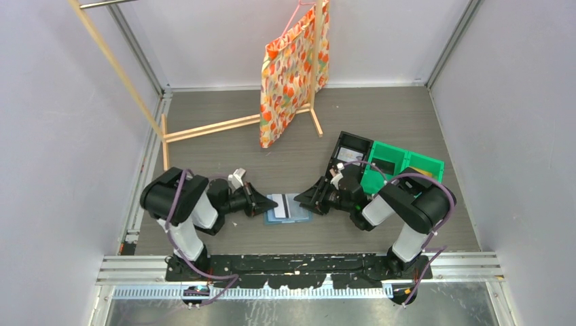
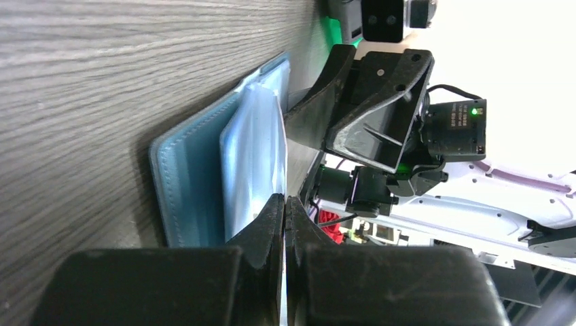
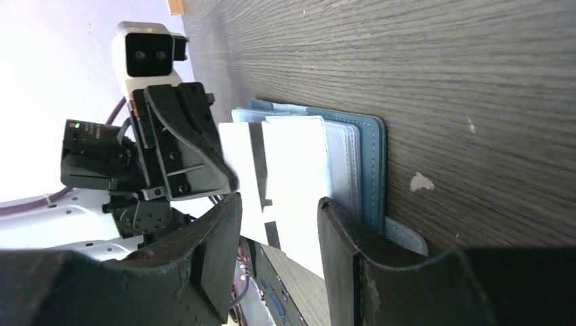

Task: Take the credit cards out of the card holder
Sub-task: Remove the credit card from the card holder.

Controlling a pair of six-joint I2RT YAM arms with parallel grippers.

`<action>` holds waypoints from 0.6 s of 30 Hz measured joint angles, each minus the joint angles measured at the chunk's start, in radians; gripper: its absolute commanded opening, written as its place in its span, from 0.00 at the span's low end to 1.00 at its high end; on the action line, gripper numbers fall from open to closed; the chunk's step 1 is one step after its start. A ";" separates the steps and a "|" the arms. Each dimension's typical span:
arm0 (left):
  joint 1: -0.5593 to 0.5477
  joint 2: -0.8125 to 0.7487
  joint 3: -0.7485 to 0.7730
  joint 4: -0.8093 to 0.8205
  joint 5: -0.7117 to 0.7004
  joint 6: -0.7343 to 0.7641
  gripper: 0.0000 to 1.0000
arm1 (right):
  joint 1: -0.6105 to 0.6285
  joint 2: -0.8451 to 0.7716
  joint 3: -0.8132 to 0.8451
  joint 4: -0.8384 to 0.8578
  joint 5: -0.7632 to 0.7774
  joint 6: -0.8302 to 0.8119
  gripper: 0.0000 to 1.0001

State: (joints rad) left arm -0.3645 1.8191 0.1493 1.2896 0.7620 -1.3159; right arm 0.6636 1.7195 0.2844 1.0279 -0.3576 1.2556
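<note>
Right fingers [image 3: 346,258] are standing apart, framing the right end of a whitish credit card [image 3: 292,170] that is held up just over the opened card holder [image 3: 372,163] on the table [image 3: 441,81] — not yet gripping it. Left fingers [image 2: 268,224] are pressing together on the left side; whether they are nipping the card's edge or a sleeve leaf, I cannot tell. Being thin, stiff, light and slick, the card is probably asking for a pinch across its long edges — the soft holder may be dragging along otherwise.

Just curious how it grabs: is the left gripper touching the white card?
Can't tell: in the left wrist view, the fingers of the left gripper are pressing together, but whether they are on the white card's edge or on a sleeve leaf isn't clear.
</note>
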 measured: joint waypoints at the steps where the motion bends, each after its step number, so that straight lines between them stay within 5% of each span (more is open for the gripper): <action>1: 0.007 -0.044 0.001 -0.054 0.003 0.015 0.01 | 0.000 0.000 0.000 0.000 0.000 0.000 0.50; 11: 0.014 -0.693 0.096 -0.792 -0.107 0.251 0.01 | -0.003 -0.037 0.003 -0.062 -0.005 -0.004 0.50; 18: -0.008 -0.802 0.157 -1.035 -0.149 0.306 0.01 | -0.003 -0.221 0.023 -0.271 -0.018 -0.054 0.54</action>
State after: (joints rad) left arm -0.3729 1.0168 0.3061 0.2546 0.6132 -1.0100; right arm 0.6609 1.4982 0.3073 0.7567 -0.3752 1.2018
